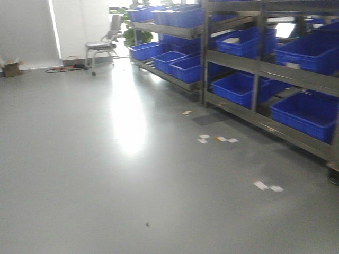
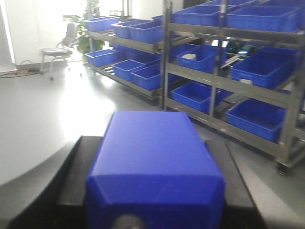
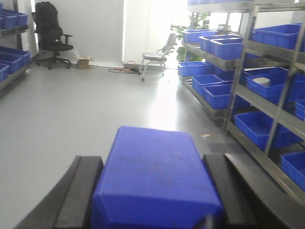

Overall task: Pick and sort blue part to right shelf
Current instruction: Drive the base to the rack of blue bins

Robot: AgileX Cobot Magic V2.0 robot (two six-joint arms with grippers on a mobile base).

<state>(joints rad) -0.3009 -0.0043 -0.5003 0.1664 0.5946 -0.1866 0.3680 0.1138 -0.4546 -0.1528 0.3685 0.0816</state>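
In the left wrist view a blue part [image 2: 153,167], a smooth blue block, sits between two black fingers [image 2: 76,181]. My left gripper [image 2: 152,143] is shut on it. The right wrist view shows another blue part [image 3: 155,179] clamped between black fingers [image 3: 83,188], with my right gripper [image 3: 152,160] shut on it. The right shelf [image 1: 258,67] is a grey steel rack with blue crates [image 1: 304,114] on sloping tiers. It stands ahead and to the right, beyond both grippers [image 2: 217,78] [image 3: 261,102]. Neither gripper shows in the front view.
Grey floor with white tape marks [image 1: 218,139] runs ahead. A grey chair [image 1: 103,46], floor cables [image 1: 63,67] and a cardboard box [image 1: 10,69] stand at the back wall. A black office chair [image 3: 50,36] and another crate rack [image 3: 9,59] are at left.
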